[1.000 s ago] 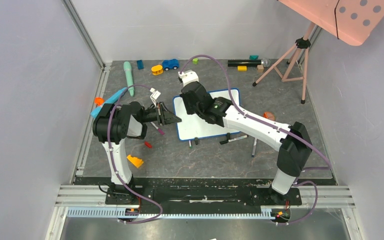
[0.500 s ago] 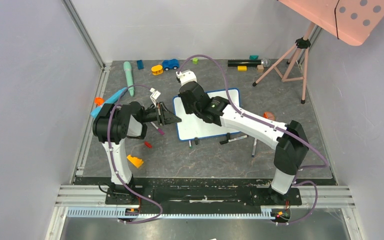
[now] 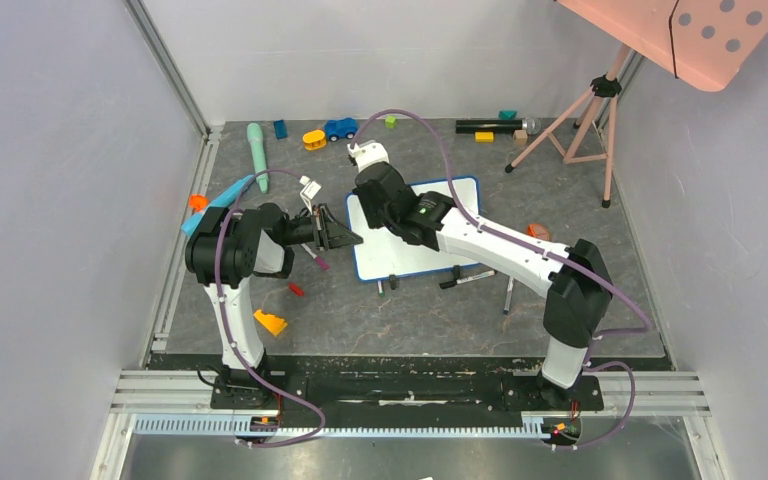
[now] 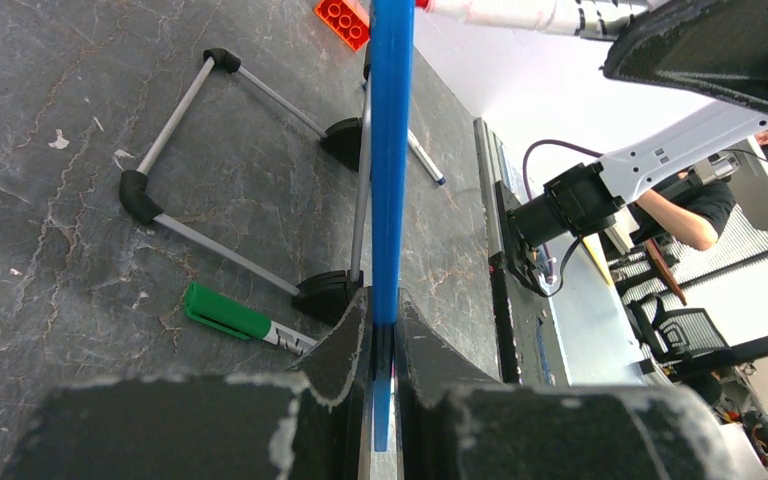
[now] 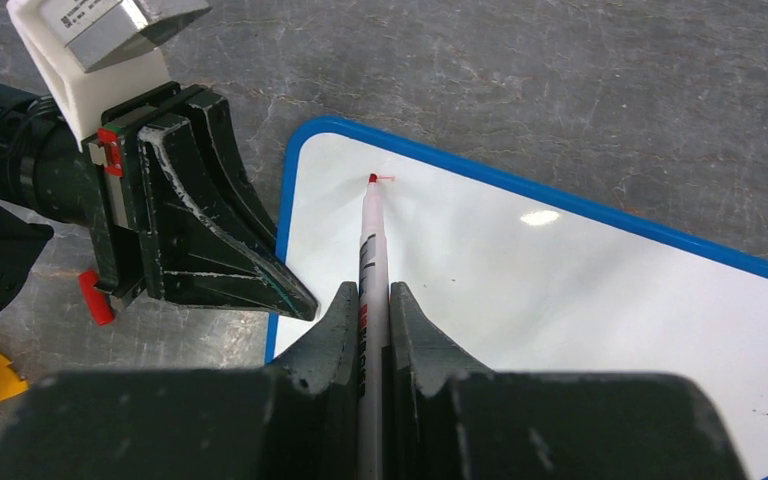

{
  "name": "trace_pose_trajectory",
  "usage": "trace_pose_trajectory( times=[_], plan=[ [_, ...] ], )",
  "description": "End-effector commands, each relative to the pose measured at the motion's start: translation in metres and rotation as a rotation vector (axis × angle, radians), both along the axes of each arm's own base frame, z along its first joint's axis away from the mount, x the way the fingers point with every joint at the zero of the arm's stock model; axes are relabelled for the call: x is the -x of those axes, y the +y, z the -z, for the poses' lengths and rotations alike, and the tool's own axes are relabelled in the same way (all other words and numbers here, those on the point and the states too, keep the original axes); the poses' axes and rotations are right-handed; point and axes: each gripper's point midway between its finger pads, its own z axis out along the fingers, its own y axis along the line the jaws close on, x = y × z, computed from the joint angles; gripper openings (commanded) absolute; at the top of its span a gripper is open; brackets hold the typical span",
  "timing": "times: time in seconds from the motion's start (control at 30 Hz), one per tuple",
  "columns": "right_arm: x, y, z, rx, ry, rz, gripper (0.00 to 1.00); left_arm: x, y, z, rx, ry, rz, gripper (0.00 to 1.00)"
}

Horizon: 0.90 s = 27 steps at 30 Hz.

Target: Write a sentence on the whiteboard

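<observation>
A grey, stone-patterned bench carried the scene, with a pink dotted panel on a tripod at its far right corner. The whiteboard, blue-framed and almost blank, lay near the middle of the bench. The right arm reached across the board from the right, its jaws clamped on a red marker whose tip touched the board's surface just inside the corner nearest the other arm. The left arm met that side of the board, its jaws closed tight on the blue frame. Two dark markers lay on the bench by the board's near edge, and a green marker lay beside the board's black feet. A blue toy car stood among small toys at the far edge. A short red stroke at the marker's tip was the only writing on the board. The print on the marker's barrel and the label on the left wrist's white block were too blurred to read.
</observation>
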Motion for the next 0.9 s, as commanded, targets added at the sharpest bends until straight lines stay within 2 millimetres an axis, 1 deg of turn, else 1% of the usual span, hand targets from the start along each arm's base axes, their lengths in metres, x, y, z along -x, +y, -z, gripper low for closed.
trace_pose_trajectory(
  times=[0.0, 0.13, 0.4, 0.5, 0.87],
  plan=[
    [-0.002, 0.009, -0.003, -0.006, 0.001, -0.027, 0.00, 0.003, 0.000, -0.005, -0.002, -0.097, 0.040, 0.02],
    [0.001, 0.011, -0.001, -0.006, 0.014, -0.044, 0.00, 0.003, 0.000, -0.005, -0.002, -0.098, 0.041, 0.02],
    [0.004, 0.003, 0.002, 0.017, 0.021, -0.034, 0.00, 0.003, 0.000, -0.005, -0.002, -0.098, 0.040, 0.02],
    [0.004, -0.004, 0.001, 0.025, 0.012, -0.015, 0.00, 0.003, 0.000, -0.005, -0.002, -0.101, 0.041, 0.02],
    [0.005, -0.015, 0.000, 0.054, 0.004, 0.019, 0.00, 0.004, 0.000, -0.005, -0.002, -0.098, 0.043, 0.02]
  ],
)
